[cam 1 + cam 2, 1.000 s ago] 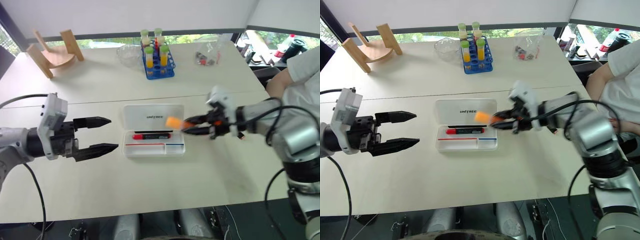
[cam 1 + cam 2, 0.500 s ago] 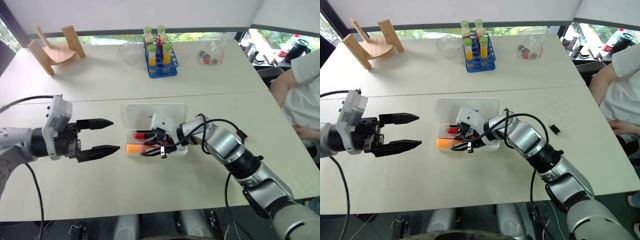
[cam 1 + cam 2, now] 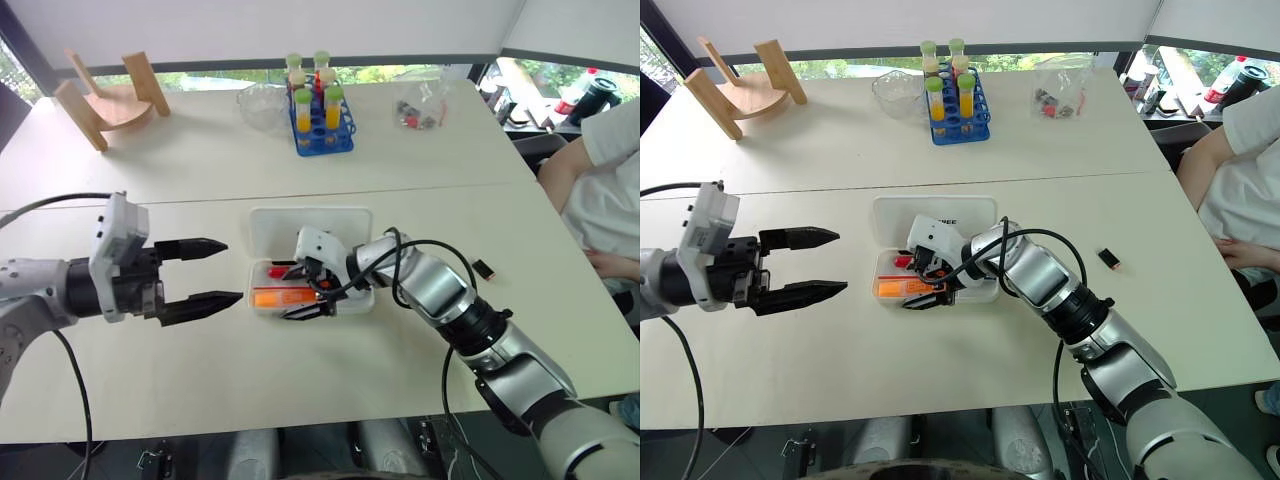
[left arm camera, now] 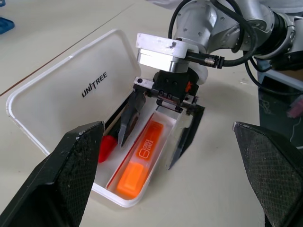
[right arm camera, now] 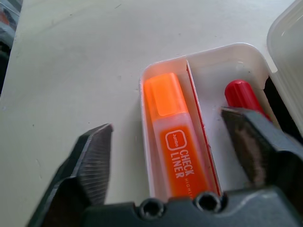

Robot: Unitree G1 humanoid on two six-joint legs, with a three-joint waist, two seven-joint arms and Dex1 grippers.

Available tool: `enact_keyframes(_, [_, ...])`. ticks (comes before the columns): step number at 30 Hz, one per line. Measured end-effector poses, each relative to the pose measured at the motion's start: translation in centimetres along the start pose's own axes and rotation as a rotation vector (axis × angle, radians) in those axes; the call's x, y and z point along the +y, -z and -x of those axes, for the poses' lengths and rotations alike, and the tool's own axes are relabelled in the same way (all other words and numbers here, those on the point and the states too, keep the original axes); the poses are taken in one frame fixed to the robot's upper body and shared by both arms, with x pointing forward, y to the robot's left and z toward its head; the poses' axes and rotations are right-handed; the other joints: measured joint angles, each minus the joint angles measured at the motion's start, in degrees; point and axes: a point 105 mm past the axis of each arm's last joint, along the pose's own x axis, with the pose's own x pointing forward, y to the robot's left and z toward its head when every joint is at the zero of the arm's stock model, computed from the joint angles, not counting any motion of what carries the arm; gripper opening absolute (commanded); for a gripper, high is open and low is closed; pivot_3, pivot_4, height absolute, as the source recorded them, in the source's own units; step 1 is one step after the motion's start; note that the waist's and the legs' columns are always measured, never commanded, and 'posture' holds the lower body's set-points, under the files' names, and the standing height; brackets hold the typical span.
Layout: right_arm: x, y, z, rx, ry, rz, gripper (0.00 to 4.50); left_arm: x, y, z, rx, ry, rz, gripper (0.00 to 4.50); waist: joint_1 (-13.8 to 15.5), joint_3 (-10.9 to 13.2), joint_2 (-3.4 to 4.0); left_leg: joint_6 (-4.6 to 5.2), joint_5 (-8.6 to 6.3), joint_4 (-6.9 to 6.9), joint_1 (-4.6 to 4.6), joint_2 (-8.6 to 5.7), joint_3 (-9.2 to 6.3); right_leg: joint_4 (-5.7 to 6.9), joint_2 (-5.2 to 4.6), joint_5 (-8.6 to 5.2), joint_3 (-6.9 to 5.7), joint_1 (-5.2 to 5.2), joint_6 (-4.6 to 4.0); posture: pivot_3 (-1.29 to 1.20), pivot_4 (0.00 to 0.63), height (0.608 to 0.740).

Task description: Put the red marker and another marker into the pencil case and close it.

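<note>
Orange highlighter (image 4: 143,160) between right gripper's (image 4: 157,138) fingers

The right gripper (image 4: 161,137) carried the orange highlighter (image 4: 141,158) down into the pencil case (image 4: 71,90). Its fingers then spread, leaving the highlighter lying in the tray.

Blue tube rack (image 3: 320,125) beside glass bowl (image 3: 260,105).

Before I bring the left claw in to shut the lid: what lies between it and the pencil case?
Only bare table: the head views show nothing between the left claw and the pencil case.
</note>
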Motion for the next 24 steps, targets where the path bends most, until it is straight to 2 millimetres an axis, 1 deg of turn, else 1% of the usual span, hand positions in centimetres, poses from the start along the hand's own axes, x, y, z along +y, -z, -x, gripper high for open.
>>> enact_keyframes(3, [0.0,-0.9,0.8,-0.022,-0.004,-0.013,4.45,0.0,0.0,0.0,-0.001,0.001,-0.001,4.50,0.0,0.0,0.00,0.00,0.00,0.00,0.00,0.00,0.00,0.01,0.00,0.00,0.00,0.00,0.00,0.00,0.150,0.740])
enact_keyframes(4, [-0.3,-1.8,1.6,-0.051,0.013,-0.023,4.45,0.0,-0.1,0.0,-0.003,0.003,-0.002,4.50,0.0,0.0,0.01,0.00,0.00,0.00,-0.01,0.00,-0.01,0.01,0.00,0.00,0.00,-0.01,0.00,0.00,0.150,0.740])
enact_keyframes(5, [-0.9,-2.9,3.1,-0.089,0.053,-0.036,4.45,0.0,-0.1,-0.1,-0.006,0.006,-0.003,4.50,0.1,0.0,0.02,0.00,0.00,0.00,-0.01,0.00,-0.01,0.01,-0.01,0.00,0.00,0.00,0.00,0.00,0.150,0.740])
enact_keyframes(6, [-1.8,-4.1,5.5,-0.127,0.125,-0.037,4.45,-0.1,-0.1,-0.1,-0.008,0.008,-0.001,4.50,0.3,0.0,0.02,0.00,0.00,0.01,-0.02,-0.03,-0.04,0.01,-0.05,0.00,-0.03,0.02,0.00,0.00,0.150,0.740])
enact_keyframes(7, [-2.6,-4.7,7.3,-0.148,0.186,-0.034,4.45,-0.1,-0.1,-0.1,-0.011,0.010,0.002,4.50,0.4,0.0,0.01,0.00,0.00,0.01,-0.03,-0.04,-0.05,-0.01,-0.07,0.00,-0.05,0.03,0.00,0.00,0.150,0.740])
enact_keyframes(8, [-3.4,-5.0,9.9,-0.170,0.275,-0.044,4.45,-0.2,-0.1,-0.2,-0.014,0.016,0.005,4.50,0.7,0.0,-0.02,0.00,0.00,0.01,-0.03,-0.07,-0.09,-0.05,-0.11,0.00,-0.09,0.07,0.00,0.00,0.150,0.740])
enact_keyframes(9, [-4.1,-4.9,12.1,-0.180,0.356,-0.066,4.45,-0.3,0.0,-0.2,-0.016,0.019,0.008,4.50,0.8,0.0,-0.04,0.00,0.00,0.01,-0.03,-0.07,-0.09,-0.08,-0.11,0.00,-0.10,0.08,-0.01,0.00,0.150,0.740])
enact_keyframes(10, [-4.5,-4.2,13.9,-0.184,0.433,-0.095,4.45,-0.4,0.0,-0.3,-0.019,0.024,0.010,4.50,0.9,0.0,-0.07,0.01,-0.01,-0.02,-0.03,-0.07,-0.09,-0.11,-0.11,0.00,-0.10,0.09,-0.01,0.00,0.150,0.740])
enact_keyframes(11, [-4.9,-2.6,15.9,-0.172,0.527,-0.142,4.45,-0.5,-0.1,-0.4,-0.027,0.034,0.011,4.50,1.2,0.0,-0.07,0.01,-0.01,-0.04,-0.03,-0.08,-0.08,-0.13,-0.11,-0.01,-0.09,0.09,-0.01,0.00,0.150,0.740])
enact_keyframes(12, [-5.0,-0.6,17.2,-0.150,0.590,-0.201,4.45,-0.6,0.0,-0.5,-0.028,0.037,0.015,4.50,1.4,0.0,-0.08,0.03,-0.02,-0.04,-0.03,-0.08,-0.06,-0.13,-0.11,-0.01,-0.09,0.09,-0.01,0.00,0.150,0.740])
enact_keyframes(16, [-4.2,7.0,20.7,-0.054,0.792,-0.372,4.45,-0.7,0.1,-0.9,-0.037,0.055,0.020,4.50,1.5,0.0,0.00,0.03,-0.01,-0.03,-0.04,-0.09,0.02,-0.09,-0.08,0.00,-0.01,0.05,0.00,0.00,0.150,0.740])
enact_keyframes(20, [-3.4,10.8,22.7,-0.032,0.894,-0.416,4.45,-0.6,-0.3,-1.5,-0.051,0.079,0.002,4.50,1.0,0.0,0.00,0.03,-0.01,0.01,0.12,-0.06,0.11,-0.02,0.00,0.01,0.09,0.14,0.02,0.00,0.150,0.740])
enact_keyframes(24, [-2.8,14.4,23.2,-0.007,0.922,-0.473,4.45,-0.3,-0.1,-1.7,-0.046,0.081,-0.007,4.50,0.5,0.0,0.01,0.03,-0.01,0.01,0.21,-0.06,0.11,-0.02,0.00,0.01,0.10,0.25,0.02,0.00,0.150,0.740])
